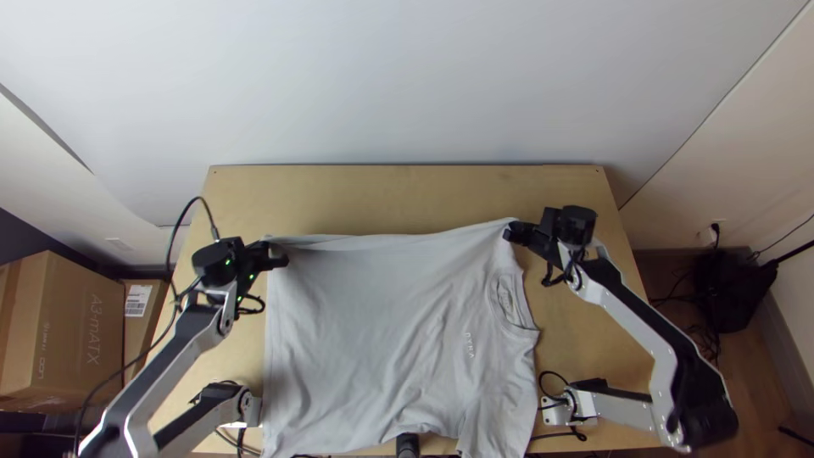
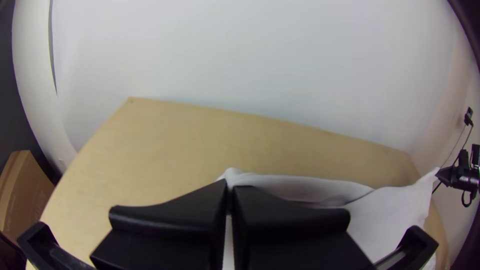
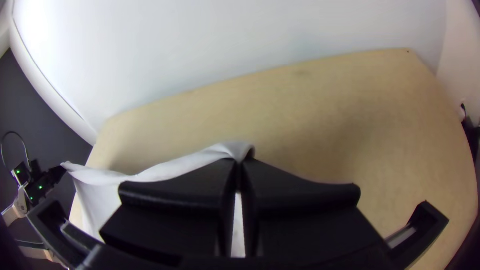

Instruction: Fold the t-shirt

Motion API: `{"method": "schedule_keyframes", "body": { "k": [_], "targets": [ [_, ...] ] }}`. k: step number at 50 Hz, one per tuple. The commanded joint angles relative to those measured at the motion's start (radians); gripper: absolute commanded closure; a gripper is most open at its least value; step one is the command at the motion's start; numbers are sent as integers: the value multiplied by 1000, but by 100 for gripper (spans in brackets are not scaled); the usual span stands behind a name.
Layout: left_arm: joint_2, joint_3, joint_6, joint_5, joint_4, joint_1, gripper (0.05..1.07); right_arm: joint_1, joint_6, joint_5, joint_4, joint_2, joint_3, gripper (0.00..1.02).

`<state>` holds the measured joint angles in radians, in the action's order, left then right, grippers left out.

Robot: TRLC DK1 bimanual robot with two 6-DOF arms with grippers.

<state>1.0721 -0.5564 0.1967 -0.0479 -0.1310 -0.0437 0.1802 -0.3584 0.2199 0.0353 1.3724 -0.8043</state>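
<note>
The light grey t-shirt (image 1: pixel 373 339) hangs and lies broadly spread, its neck opening toward the right arm and its near part at the table's front edge. In the top view my left gripper (image 1: pixel 275 255) is shut on its far left corner, and my right gripper (image 1: pixel 510 231) is shut on its far right part near the shoulder. The left wrist view has the left gripper (image 2: pixel 230 192) closed over the shirt (image 2: pixel 390 210). In the right wrist view, cloth (image 3: pixel 165 170) runs from the right gripper (image 3: pixel 241 167) across to the left one.
Bare wood of the table (image 1: pixel 407 191) lies beyond the shirt, with the white wall behind it. Cardboard boxes (image 1: pixel 64 331) stand on the left. Cables and a black object (image 1: pixel 733 288) are on the floor at the right.
</note>
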Motion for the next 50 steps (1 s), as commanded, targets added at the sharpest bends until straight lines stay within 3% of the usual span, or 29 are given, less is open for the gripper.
{"method": "schedule_keyframes", "body": {
  "k": [1,23,42,43,44,47,49,50],
  "targets": [
    [190,-103,38,10,-85,8,105,-13,-7,-11,46,140,-113,100],
    [804,-600,24,51,-114,56,105,-53,4,-11,23,628,-579,100],
    [1174,-1106,47,40,41,50,104,-99,-5,-31,-91,958,-1032,100],
    [1186,-1133,50,37,51,48,99,-100,-5,-42,-103,973,-1061,100],
    [1198,-1159,52,34,67,47,87,-104,-5,-53,-120,988,-1093,97],
    [1223,-1228,64,33,103,45,34,-105,-10,-76,-233,1034,-1208,65],
    [1233,-1284,69,33,157,47,7,-105,-16,-85,-322,1064,-1297,47],
    [1237,-1309,81,33,183,47,9,-105,-17,-90,-365,1077,-1339,40]
  ]
}}
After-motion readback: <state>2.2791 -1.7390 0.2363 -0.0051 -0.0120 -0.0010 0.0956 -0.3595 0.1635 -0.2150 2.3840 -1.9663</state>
